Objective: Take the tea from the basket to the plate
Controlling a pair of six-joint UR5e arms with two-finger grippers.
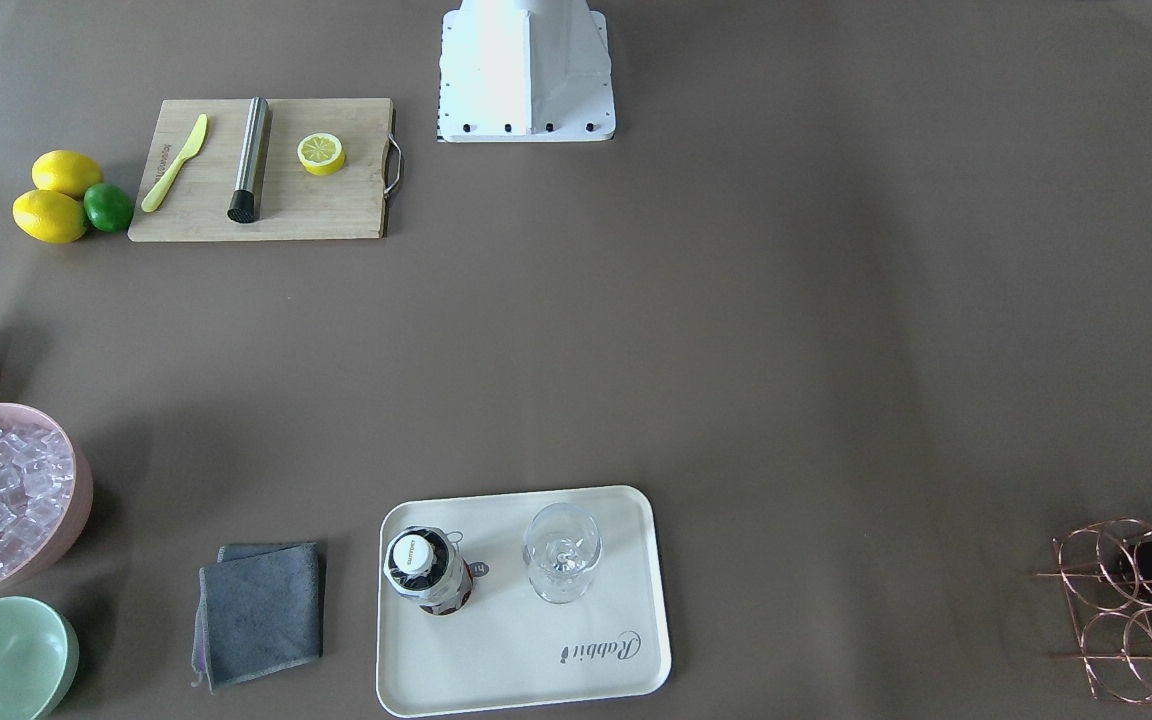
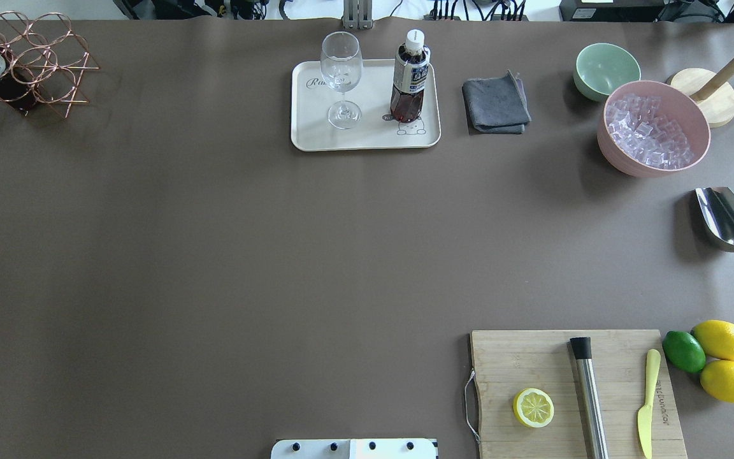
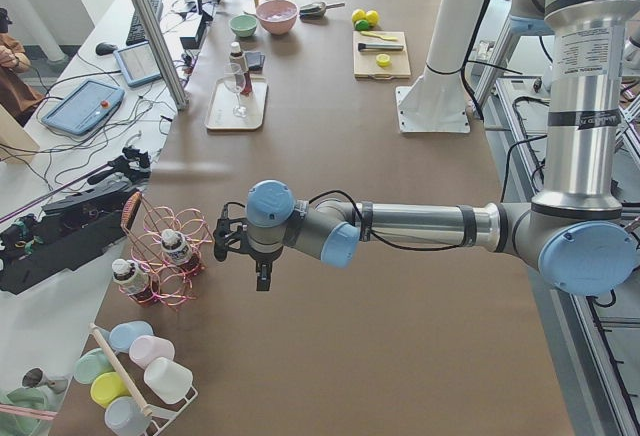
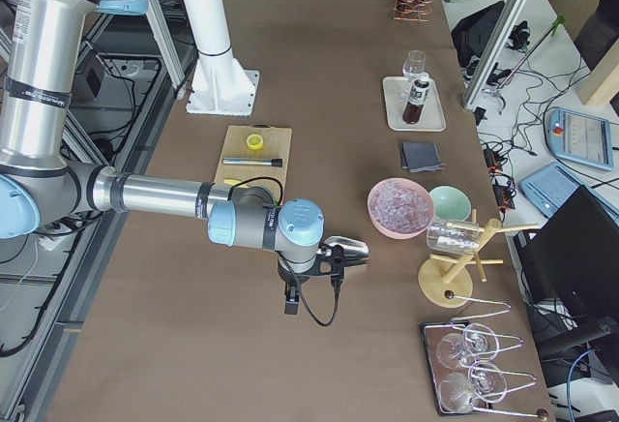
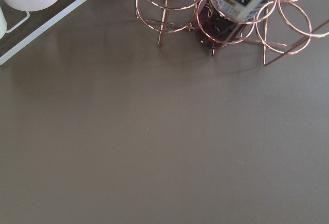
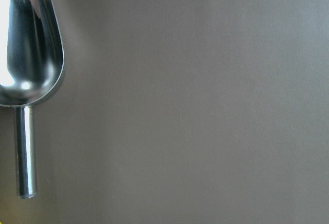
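Observation:
One tea bottle (image 1: 426,572) stands upright on the cream plate (image 1: 536,660), beside a wine glass (image 1: 561,552); it also shows in the overhead view (image 2: 410,80) on the plate (image 2: 316,127). The copper wire basket (image 2: 35,76) sits at the table's far left corner and holds two more tea bottles (image 3: 178,248) (image 3: 128,276). My left gripper (image 3: 262,278) hangs just beside the basket (image 3: 165,266), apart from it; it is open. My right gripper (image 4: 290,304) hovers near a steel scoop; it is open.
A grey cloth (image 2: 496,103), a green bowl (image 2: 607,69) and a pink bowl of ice (image 2: 652,127) stand right of the plate. The scoop (image 2: 730,229), a cutting board (image 2: 571,389) with half lemon, muddler and knife, and lemons and a lime (image 2: 717,357) lie on the right.

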